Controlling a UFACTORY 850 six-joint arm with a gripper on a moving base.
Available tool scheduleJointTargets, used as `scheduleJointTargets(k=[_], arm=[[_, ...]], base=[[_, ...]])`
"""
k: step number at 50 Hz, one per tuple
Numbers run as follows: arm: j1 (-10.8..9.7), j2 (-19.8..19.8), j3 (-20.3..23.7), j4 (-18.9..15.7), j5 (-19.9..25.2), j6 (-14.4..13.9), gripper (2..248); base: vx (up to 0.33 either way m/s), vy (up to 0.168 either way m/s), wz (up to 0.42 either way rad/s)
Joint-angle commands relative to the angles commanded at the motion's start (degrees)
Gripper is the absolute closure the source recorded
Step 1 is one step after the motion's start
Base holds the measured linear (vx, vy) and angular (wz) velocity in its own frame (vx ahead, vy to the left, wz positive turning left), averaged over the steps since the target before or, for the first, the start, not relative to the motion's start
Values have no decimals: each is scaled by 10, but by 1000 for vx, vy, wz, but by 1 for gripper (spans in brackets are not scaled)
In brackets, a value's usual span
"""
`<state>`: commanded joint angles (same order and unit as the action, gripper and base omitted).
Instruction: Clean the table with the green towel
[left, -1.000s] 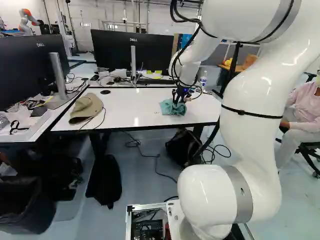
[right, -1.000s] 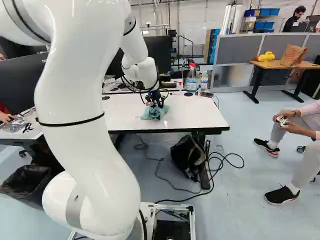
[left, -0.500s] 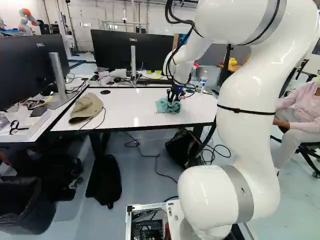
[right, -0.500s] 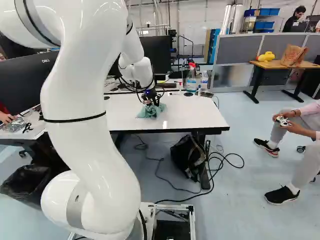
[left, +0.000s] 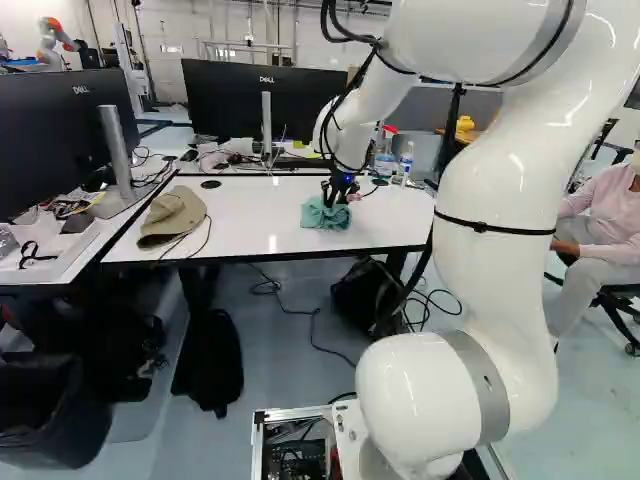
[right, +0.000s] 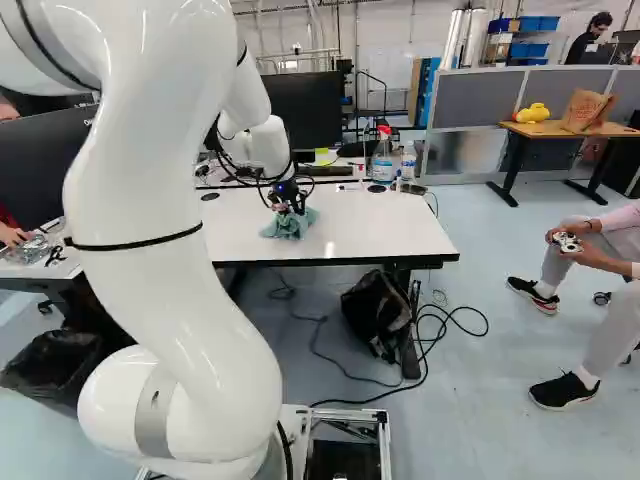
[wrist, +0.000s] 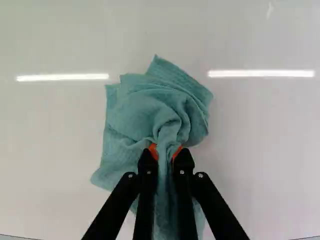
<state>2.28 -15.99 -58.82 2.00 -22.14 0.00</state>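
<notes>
The black gripper pinches a gathered ridge of the soft green towel between its two orange pads. Ahead of the fingers the cloth spreads in a crumpled heap, its fine weave bunched into rounded folds, with one pointed corner and a stitched hem; a narrow tail runs back between them. Under it lies the smooth, glossy white table, streaked with reflected light. Left of the gripper slumps a tan cloth hat; beyond it, to the right, stand a clear plastic spray bottle and a slimmer bottle.
</notes>
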Motion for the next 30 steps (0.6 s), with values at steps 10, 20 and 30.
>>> scheduleJointTargets(k=[10,20,30], arm=[[11,22,27,0,0,0,204],[23,45,55,0,0,0,204],[35,70,83,0,0,0,204]], base=[[0,0,0],[0,0,0],[0,0,0]])
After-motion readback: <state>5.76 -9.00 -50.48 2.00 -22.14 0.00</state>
